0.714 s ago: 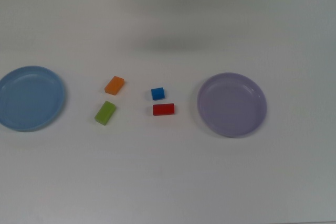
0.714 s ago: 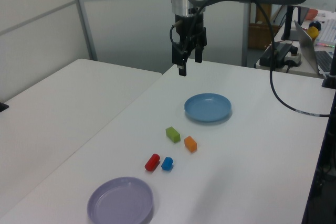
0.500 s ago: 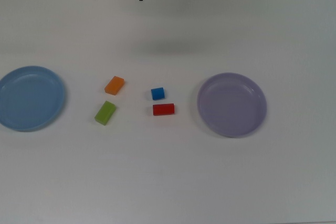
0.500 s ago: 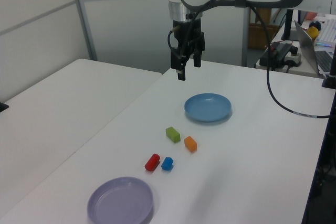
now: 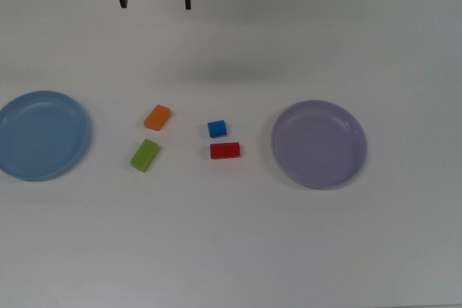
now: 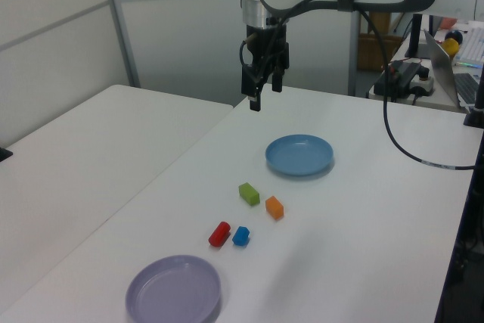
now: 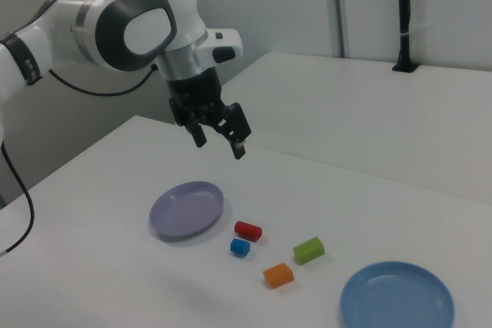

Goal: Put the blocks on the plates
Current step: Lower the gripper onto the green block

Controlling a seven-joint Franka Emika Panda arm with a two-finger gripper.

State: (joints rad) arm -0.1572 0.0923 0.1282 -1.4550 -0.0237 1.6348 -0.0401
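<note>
Table: the flat white tabletop [image 5: 238,243] was plain, without pattern.
Left plate: the round light blue plastic plate [image 5: 42,135] was one even colour.
Right plate: the round pale lavender plastic plate [image 5: 318,143] was plain too — slightly darker at its rim.
Blocks: the small orange rectangular block [image 5: 157,117], the lime-green rectangular block [image 5: 145,155], the short blue cube-like block [image 5: 217,128] and the red rectangular block [image 5: 225,151] were each solid-coloured.
Arm: the glossy white robot arm [image 7: 115,24] had dark grey joint panels — its black two-finger gripper [image 7: 219,140] was black all over.

Top view: four blocks [image 5: 191,138] clustered on table [image 5: 231,250] between two plates [image 5: 43,135], none on plates.
</note>
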